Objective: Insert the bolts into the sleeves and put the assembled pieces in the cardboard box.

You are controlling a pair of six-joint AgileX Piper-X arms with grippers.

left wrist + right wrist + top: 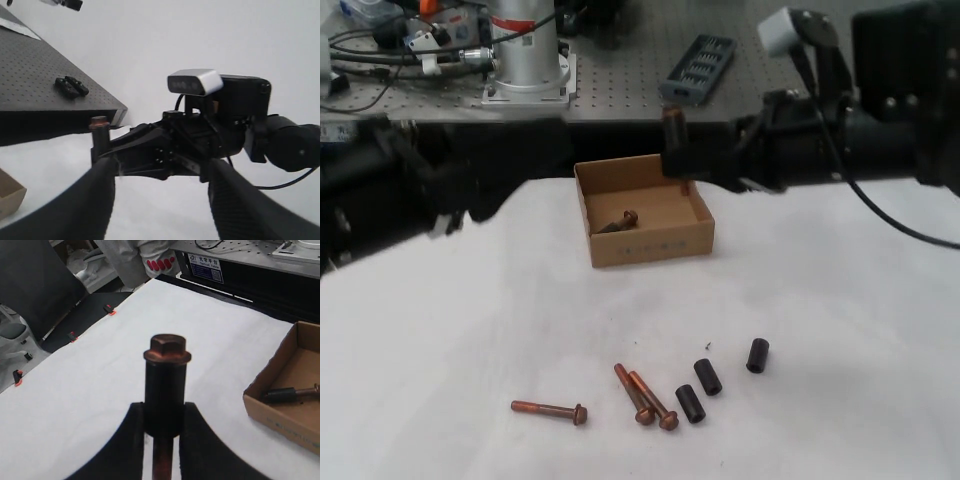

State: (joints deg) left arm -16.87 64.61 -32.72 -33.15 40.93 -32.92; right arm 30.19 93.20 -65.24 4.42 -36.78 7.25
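High view: the right gripper (672, 145) clamps an upright bolt-and-sleeve piece (671, 122) above the cardboard box (650, 245), upper centre.
Left wrist view: the left gripper (162, 170) stands wide apart, holding nothing.
Right wrist view: at centre frame, the piece shows a copper hex head (167, 349) over a black sleeve (165, 395).

Right claw (164, 412) holds one assembled piece (165, 385) upright.
A second piece (617, 223) lies in the cardboard box (650, 248); three bolts (550, 409), three sleeves (708, 376) lie loose.
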